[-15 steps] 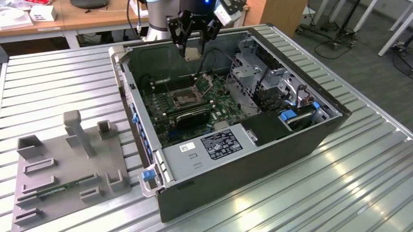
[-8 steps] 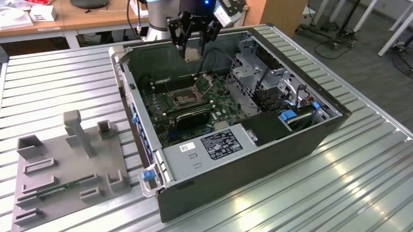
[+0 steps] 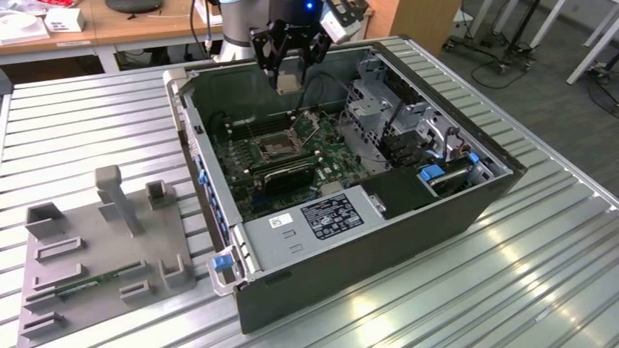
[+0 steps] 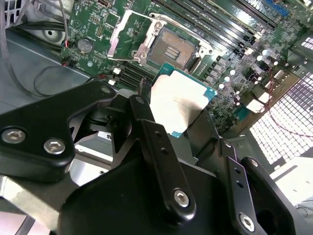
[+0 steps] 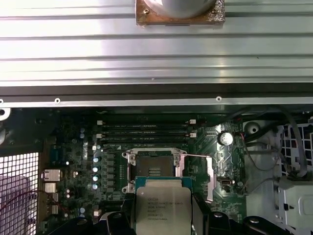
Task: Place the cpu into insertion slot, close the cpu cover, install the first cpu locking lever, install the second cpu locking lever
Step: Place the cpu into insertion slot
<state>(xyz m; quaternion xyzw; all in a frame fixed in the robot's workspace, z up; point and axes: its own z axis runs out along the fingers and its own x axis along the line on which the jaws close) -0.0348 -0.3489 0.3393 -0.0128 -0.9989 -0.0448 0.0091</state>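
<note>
Ribbed metal tabletop carries an open computer case. Above it the gripper clamps the cpu by two edges, jaws only cpu-wide. In the exterior view the uncovered insertion slot lies at six o'clock of the cpu, apart from it. The cpu cover stands swung up at the slot's one o'clock.

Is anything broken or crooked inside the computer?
Nothing looks broken. The gripper holds the cpu above the board, and the insertion slot sits empty with the cpu cover flipped open.
</note>
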